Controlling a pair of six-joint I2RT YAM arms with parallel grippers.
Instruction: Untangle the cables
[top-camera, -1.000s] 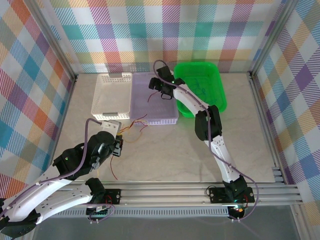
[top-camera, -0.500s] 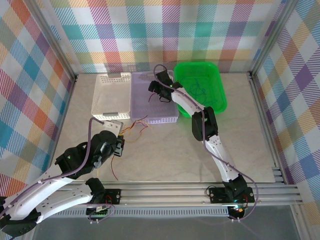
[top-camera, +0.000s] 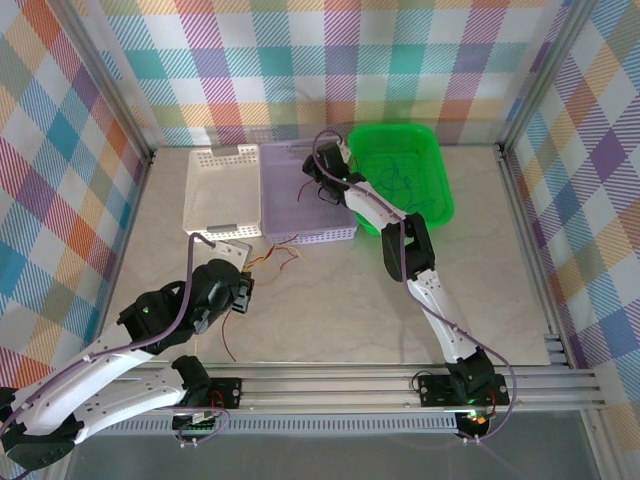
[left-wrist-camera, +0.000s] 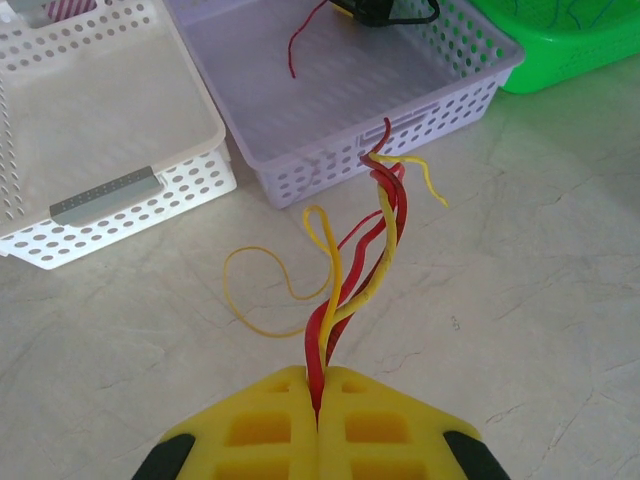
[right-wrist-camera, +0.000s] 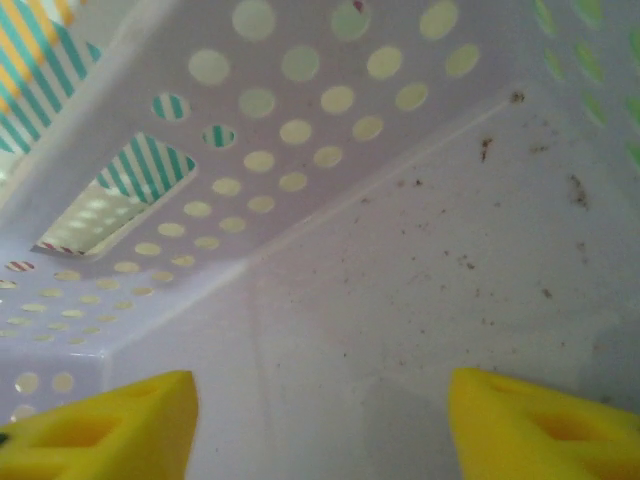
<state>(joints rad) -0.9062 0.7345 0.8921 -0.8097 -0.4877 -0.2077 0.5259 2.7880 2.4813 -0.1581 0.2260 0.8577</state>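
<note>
Cables (left-wrist-camera: 350, 270), red and yellow, run twisted out of your left claw (left-wrist-camera: 319, 385), which pinches their ends tight over the table. They look light, limp and springy, so take a single strand near its free tip by the lilac basket (left-wrist-camera: 450, 95). Your right claw (right-wrist-camera: 320, 410) stands wide inside that basket, holding nothing.

Perforated lilac basket (right-wrist-camera: 320, 98), floor specks (right-wrist-camera: 480, 150) — perhaps dirt, fingers (right-wrist-camera: 100, 425) apart

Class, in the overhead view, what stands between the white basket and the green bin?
The lilac basket, side by side with the white basket and the green bin; the top external view shows it.
</note>
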